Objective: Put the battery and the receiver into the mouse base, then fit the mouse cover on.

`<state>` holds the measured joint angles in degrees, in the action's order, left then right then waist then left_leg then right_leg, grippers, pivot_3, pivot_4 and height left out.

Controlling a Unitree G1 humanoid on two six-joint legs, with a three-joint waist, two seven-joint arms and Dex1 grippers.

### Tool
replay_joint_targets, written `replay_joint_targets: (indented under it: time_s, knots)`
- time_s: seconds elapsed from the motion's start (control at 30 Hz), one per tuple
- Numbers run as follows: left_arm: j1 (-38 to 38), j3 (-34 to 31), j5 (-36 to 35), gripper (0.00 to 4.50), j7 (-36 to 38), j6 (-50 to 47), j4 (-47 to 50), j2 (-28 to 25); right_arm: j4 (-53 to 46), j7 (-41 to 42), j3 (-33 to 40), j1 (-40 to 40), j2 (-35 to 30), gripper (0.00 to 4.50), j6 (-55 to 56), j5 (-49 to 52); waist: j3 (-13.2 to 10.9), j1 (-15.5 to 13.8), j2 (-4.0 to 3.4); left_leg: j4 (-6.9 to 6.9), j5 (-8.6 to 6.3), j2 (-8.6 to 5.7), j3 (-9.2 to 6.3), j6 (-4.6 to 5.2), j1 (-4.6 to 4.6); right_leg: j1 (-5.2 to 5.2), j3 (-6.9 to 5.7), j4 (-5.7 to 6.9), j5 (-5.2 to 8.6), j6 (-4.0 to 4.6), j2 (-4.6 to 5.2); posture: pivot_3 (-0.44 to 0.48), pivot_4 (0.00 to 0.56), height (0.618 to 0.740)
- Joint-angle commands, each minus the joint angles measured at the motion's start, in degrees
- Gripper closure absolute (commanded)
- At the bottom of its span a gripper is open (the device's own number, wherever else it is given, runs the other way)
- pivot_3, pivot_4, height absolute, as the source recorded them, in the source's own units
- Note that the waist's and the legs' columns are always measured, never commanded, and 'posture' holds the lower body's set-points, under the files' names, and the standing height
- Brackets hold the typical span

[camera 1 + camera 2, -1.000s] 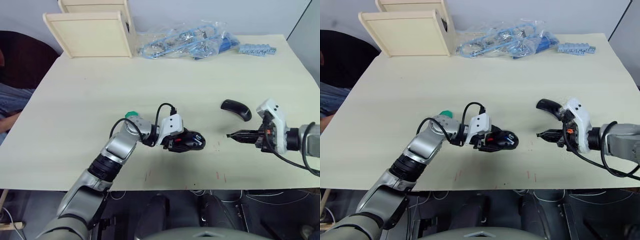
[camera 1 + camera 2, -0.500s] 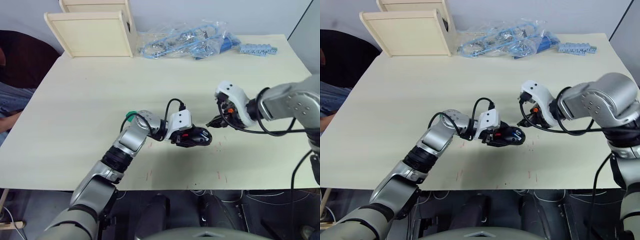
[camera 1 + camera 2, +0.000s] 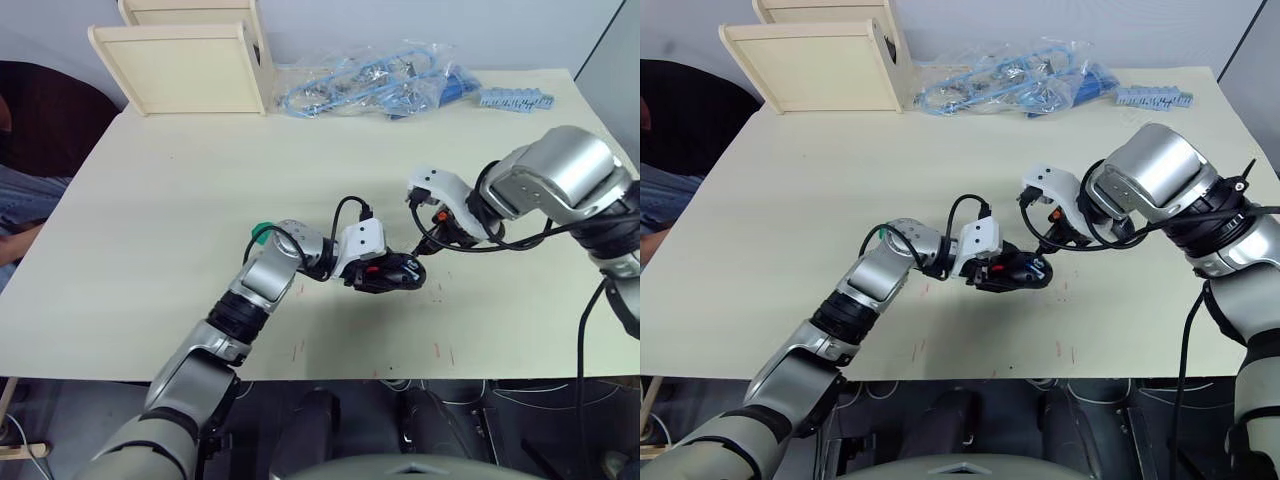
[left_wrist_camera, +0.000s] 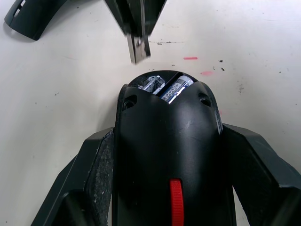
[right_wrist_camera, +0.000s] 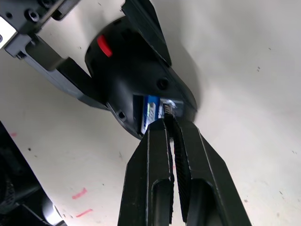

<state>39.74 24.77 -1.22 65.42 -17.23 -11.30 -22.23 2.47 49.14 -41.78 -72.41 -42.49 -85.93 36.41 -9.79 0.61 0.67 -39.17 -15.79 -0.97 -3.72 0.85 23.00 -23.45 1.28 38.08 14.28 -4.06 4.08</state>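
Mouse base (image 4: 167,155) — clamped in left gripper (image 3: 385,277), battery (image 5: 150,113) seated; right gripper (image 5: 170,123) pinched shut at the bay — you ease the receiver in squarely.

- Left arm reached forward and inward, left gripper (image 3: 392,276) clamped on the mouse base (image 4: 168,141).
- Right arm bent inward, right gripper (image 5: 169,123) pinched together, tips at the base's open end.
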Motion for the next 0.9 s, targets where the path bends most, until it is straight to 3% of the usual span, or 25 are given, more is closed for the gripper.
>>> replay_joint_targets:
  time_s: [0.03,0.9]
  knots:
    - [-0.72,0.64,1.02,1.64,-1.09,-0.08,-0.39,0.56,-0.05,2.76,-0.85,-2.21,-0.01,4.5,0.38,-1.81,0.0,-0.02,0.0,0.0,0.0,0.0,0.0,0.0,0.0,0.0,0.0,-0.01,0.0,0.0,0.0,0.0,0.15,0.74]
    - [-1.07,0.67,1.07,1.64,-1.78,-0.11,-0.34,1.3,5.33,8.44,-5.65,-2.11,3.84,4.5,2.33,-10.56,0.01,0.02,-0.01,0.0,0.0,-0.07,-0.08,-0.01,-0.01,0.0,-0.01,0.0,0.0,0.0,0.03,0.0,0.15,0.74]
